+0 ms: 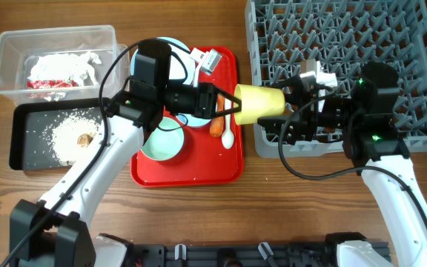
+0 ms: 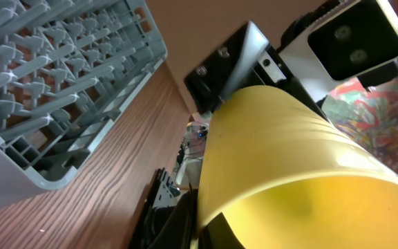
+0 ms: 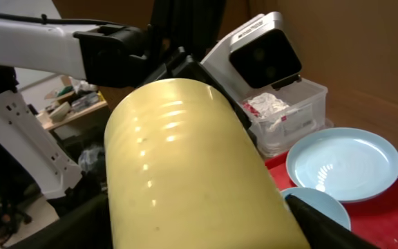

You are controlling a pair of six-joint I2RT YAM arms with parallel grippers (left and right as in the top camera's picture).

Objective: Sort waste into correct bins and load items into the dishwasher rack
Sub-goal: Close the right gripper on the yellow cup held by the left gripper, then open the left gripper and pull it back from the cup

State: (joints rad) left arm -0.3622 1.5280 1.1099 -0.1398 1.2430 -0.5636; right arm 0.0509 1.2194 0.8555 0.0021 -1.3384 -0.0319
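Observation:
The yellow cup (image 1: 262, 104) (image 2: 282, 152) (image 3: 185, 159) hangs on its side between the red tray and the dishwasher rack (image 1: 391, 37) (image 2: 54, 83). My left gripper (image 1: 236, 106) (image 2: 202, 232) is shut on its rim, one finger inside the cup. My right gripper (image 1: 276, 107) (image 3: 199, 228) spans the cup's body from the rack side, a finger beside each flank. The carrot piece (image 1: 218, 119) and the white spoon (image 1: 228, 136) lie on the tray under the cup. The wrapper (image 1: 61, 70) (image 3: 271, 111) sits in the clear tub (image 1: 6, 52). Rice (image 1: 65, 133) and a brown lump (image 1: 84, 139) lie in the black tray (image 1: 21, 141).
The red tray (image 1: 199, 170) carries a pale green bowl (image 1: 163, 141), a pale blue plate (image 3: 344, 162) and a light blue bowl (image 3: 320, 207), partly under my left arm. My left wrist camera is over the tray's far edge.

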